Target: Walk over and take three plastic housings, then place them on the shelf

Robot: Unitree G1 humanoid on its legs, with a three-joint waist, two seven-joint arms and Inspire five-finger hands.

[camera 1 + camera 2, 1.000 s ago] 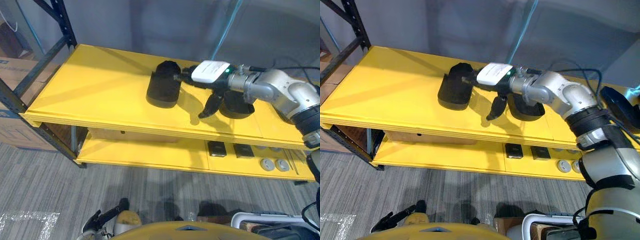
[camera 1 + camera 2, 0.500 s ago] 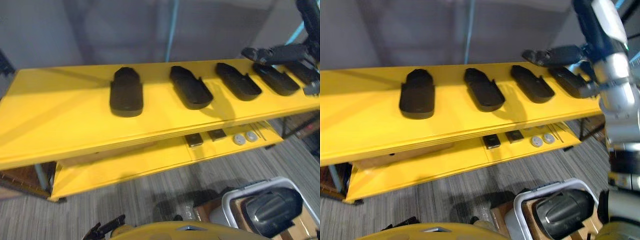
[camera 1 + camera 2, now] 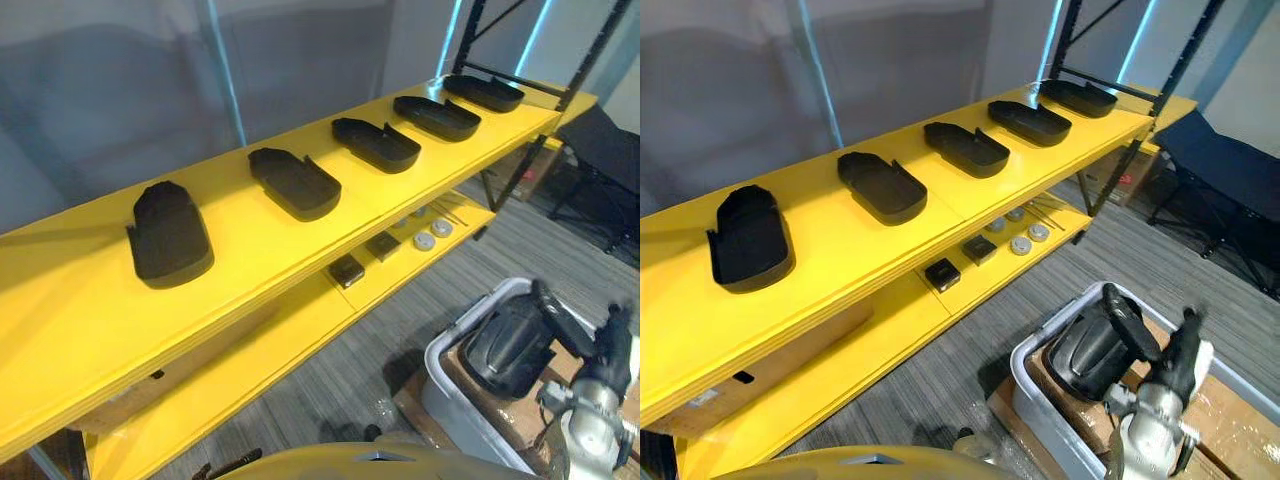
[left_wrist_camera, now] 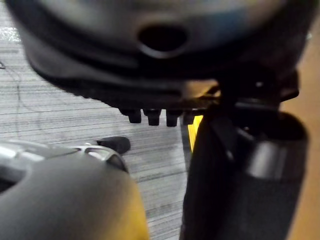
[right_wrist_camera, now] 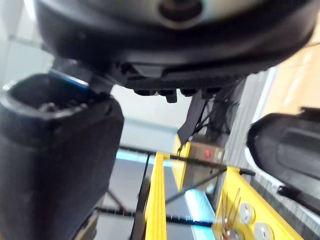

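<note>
Half hidden by the right hand [image 3: 1183, 347]: one dark plastic housing [image 3: 1087, 360] lying in the grey bin [image 3: 1038, 352], one outstretched finger [image 3: 1130, 318] across its far end, contact impossible to judge. Right hand blurred above the bin, fingers straight and spread, clasping nothing; from its own wrist, only short fingertips [image 5: 167, 93] beside a bulky thumb. Left hand [image 4: 160, 45] low over grey carpet [image 4: 60, 110], slack, nothing between fingertips and thumb.

Along the yellow shelf's top board [image 3: 90, 330], a row of five black housings, from the nearest [image 3: 170, 235] through the middle one [image 3: 377, 144] to the farthest [image 3: 484, 92], all well apart, open sides up except the nearest, hard to read. On the lower board [image 3: 250, 365], partly cut off by the top board's edge: two small black blocks [image 3: 346, 270] and a few pale round discs [image 3: 424, 241]. Cardboard box [image 3: 740, 385] tucked under the top board, mostly covered. Black folding cot [image 3: 1230, 165] beyond the shelf's far end.

Inside the bin, brown cardboard [image 3: 1240, 400] beside the housing.
</note>
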